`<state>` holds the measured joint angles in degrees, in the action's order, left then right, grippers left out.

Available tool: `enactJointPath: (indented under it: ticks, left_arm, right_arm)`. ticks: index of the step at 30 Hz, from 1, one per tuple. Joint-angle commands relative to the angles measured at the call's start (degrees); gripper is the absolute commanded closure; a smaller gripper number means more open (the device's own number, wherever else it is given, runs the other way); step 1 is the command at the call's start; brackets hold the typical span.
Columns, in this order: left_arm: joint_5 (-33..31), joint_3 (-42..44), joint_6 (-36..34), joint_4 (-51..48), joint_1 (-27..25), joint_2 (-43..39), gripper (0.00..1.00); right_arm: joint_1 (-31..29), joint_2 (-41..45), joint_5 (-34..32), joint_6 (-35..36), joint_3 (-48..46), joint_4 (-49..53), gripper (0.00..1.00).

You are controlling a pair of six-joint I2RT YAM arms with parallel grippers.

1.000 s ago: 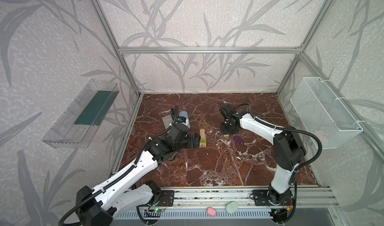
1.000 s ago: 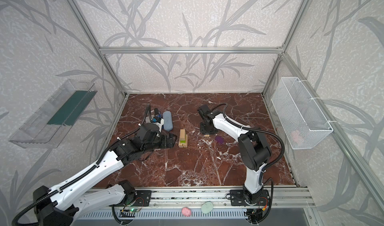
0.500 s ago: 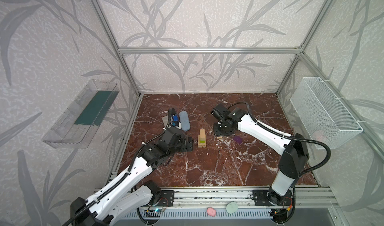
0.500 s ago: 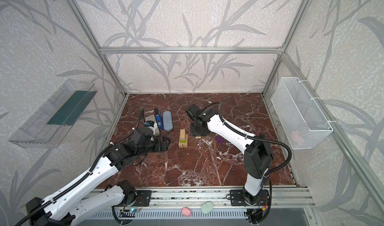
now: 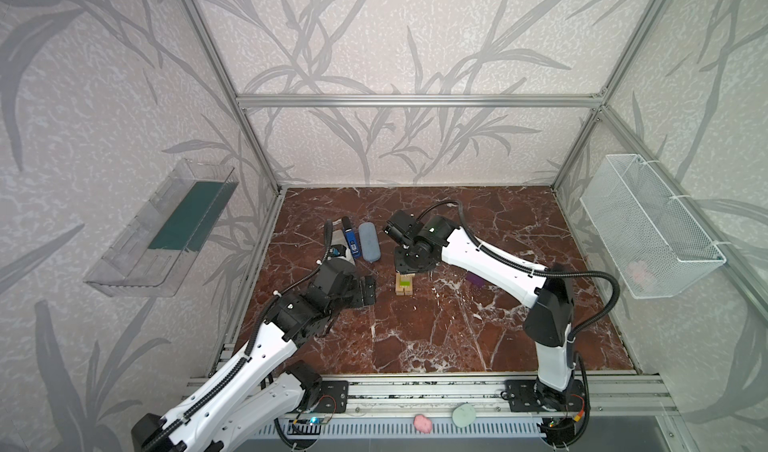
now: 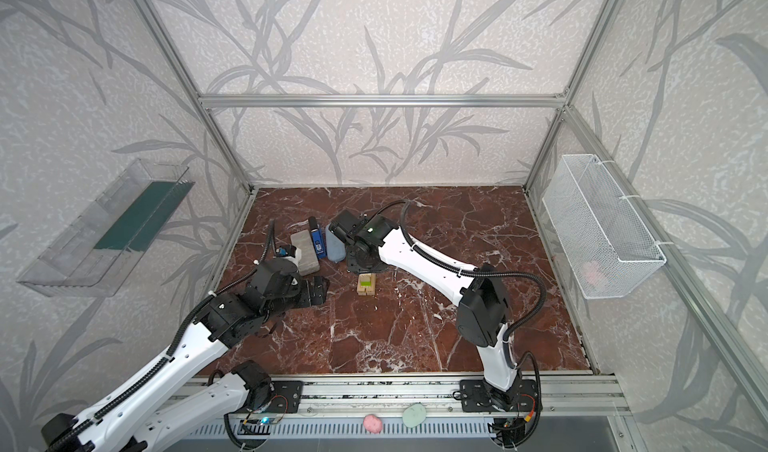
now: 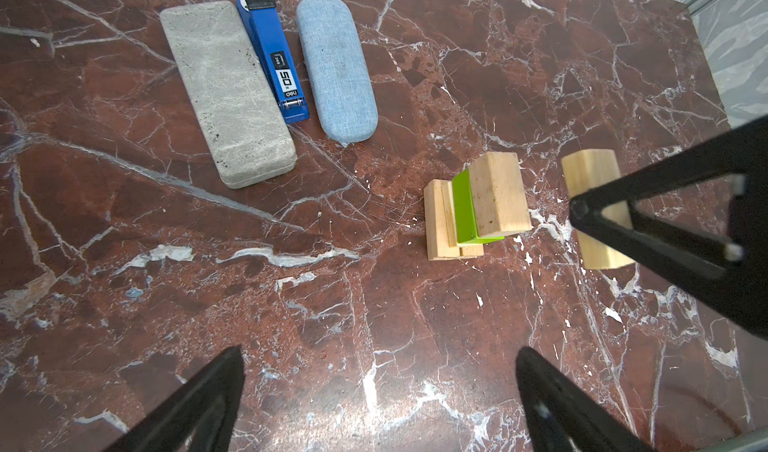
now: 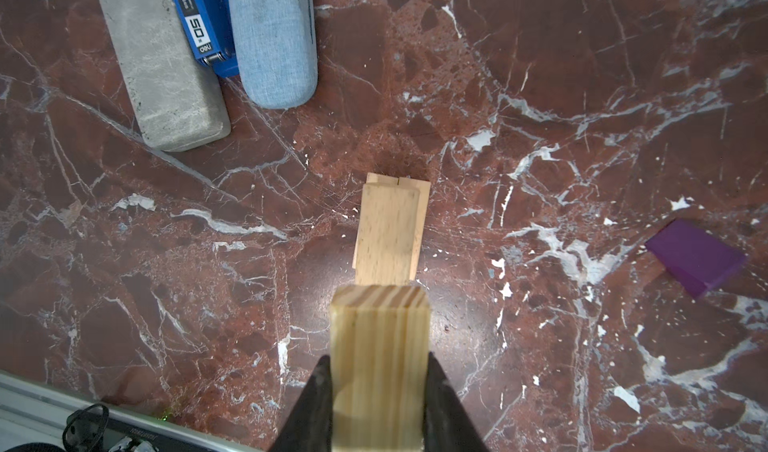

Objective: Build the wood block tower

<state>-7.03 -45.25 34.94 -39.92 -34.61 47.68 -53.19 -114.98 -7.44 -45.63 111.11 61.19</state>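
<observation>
- Seeing the tower (image 5: pixel 404 284) standing on the red marble floor (image 5: pixel 436 333), slightly left of centre. Its bricks lie flat, with their long axes running near-to-far in both top views.
- It's a narrow stack. Pale tan base bricks (image 7: pixel 440 221) sit side by side, a lime-green brick (image 7: pixel 465 210) lies on them, and a tan top brick (image 7: pixel 498 192) lies on the green. From above I only get a green patch framed in tan (image 6: pixel 366 283).
- The left gripper (image 5: pixel 365 289) is higher than the tower and just to its left. Its jaws are spread wide with nothing between them, and it's clear of the stack.
- The purple brick (image 5: pixel 473 279) lies flat on the floor on its own, right of the tower and well apart. The right arm partly covers it in a top view.
- The right gripper (image 5: pixel 413 262) hangs over the tower's far end, jaws pinched narrow on a loose tan brick (image 8: pixel 380 366).
- In the left wrist view that brick's long axis runs roughly parallel to the tower's bricks, with a gap between them. It's clear of the floor.
- At far left, a grey case (image 7: pixel 226 92), a blue stapler (image 7: pixel 274 54) and a light-blue case (image 7: pixel 336 67) lie side by side, away from the tower.
</observation>
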Motion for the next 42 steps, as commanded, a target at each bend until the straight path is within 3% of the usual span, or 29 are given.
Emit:
enactJointPath:
  ticks: [1, 12, 42]
  left_arm:
    - [-1.51, 0.87, 0.94, -2.27, 0.51, -0.92, 0.01]
    - [-2.67, 0.71, 1.37, -3.32, 1.0, -1.8, 0.01]
    - [-1.53, 0.28, 1.13, -2.1, 2.0, -0.77, 0.01]
  right_arm:
    - [-0.16, -2.4, -2.06, 0.03, 3.48, 3.51, 0.74]
    - [-0.07, -8.9, -4.5, 0.67, 9.38, 6.05, 0.74]
    - [0.28, -12.02, -5.02, -0.54, 10.42, 5.45, 0.74]
